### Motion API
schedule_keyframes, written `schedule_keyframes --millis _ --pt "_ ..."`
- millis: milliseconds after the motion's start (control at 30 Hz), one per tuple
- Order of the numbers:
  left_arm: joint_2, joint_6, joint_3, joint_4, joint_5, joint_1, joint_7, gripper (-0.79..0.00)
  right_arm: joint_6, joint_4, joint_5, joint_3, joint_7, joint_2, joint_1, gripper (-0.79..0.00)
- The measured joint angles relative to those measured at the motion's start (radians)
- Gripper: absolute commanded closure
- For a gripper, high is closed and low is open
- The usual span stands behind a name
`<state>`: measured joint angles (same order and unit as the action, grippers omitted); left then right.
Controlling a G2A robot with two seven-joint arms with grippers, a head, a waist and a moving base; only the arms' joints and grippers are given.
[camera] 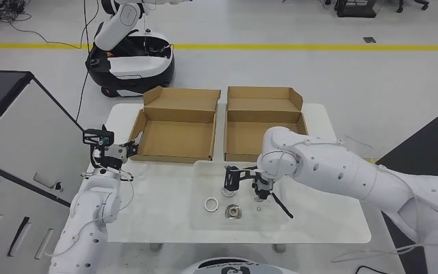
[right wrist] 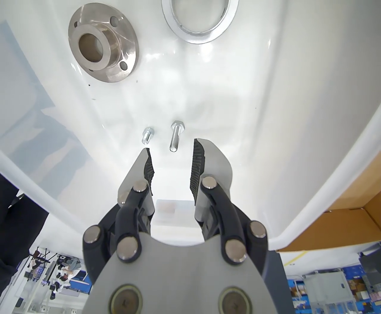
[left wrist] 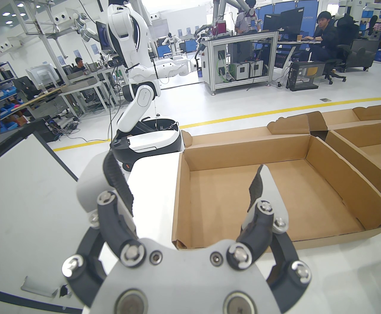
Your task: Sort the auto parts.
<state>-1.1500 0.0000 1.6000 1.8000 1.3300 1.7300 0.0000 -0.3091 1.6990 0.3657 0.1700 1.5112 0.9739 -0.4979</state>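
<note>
Auto parts: long bolt (right wrist: 176,135), short bolt (right wrist: 148,134), metal flange (right wrist: 102,49) and metal ring (right wrist: 199,20), all loose in the white tray (right wrist: 282,104) on the table (camera: 321,226).
Bolts: side by side, not touching, heads turned away from the right pincer.
Flange and ring: farther along the tray, near each other.
Right pincer (right wrist: 171,151): open, gripping nothing, over the tray, tips just short of the long bolt's threaded end.
Left pincer (left wrist: 184,162): spread wide, gripping nothing, at the table's left edge, facing the left cardboard box (left wrist: 268,190).
Right cardboard box (camera: 263,123): beside the left one, behind the tray, lid folded back.
</note>
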Motion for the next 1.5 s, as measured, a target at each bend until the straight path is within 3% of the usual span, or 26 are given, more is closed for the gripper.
schedule_keyframes --millis 1033,1267,1400,1500 --pt "0.000 0.000 0.000 0.000 0.000 0.000 0.000 -0.785 -0.017 -0.075 0.039 0.000 -0.017 0.049 -0.047 -0.314" --pt "0.000 0.000 0.000 0.000 0.000 0.000 0.000 -0.785 -0.004 -0.082 0.038 0.000 -0.004 0.055 -0.052 -0.169" --pt "0.000 0.000 0.000 0.000 0.000 0.000 0.000 -0.785 0.006 -0.081 0.040 0.000 0.006 0.057 -0.052 0.000" --pt "0.000 0.000 0.000 0.000 0.000 0.000 0.000 -0.785 0.015 -0.077 0.035 0.000 0.015 0.055 -0.048 0.000"
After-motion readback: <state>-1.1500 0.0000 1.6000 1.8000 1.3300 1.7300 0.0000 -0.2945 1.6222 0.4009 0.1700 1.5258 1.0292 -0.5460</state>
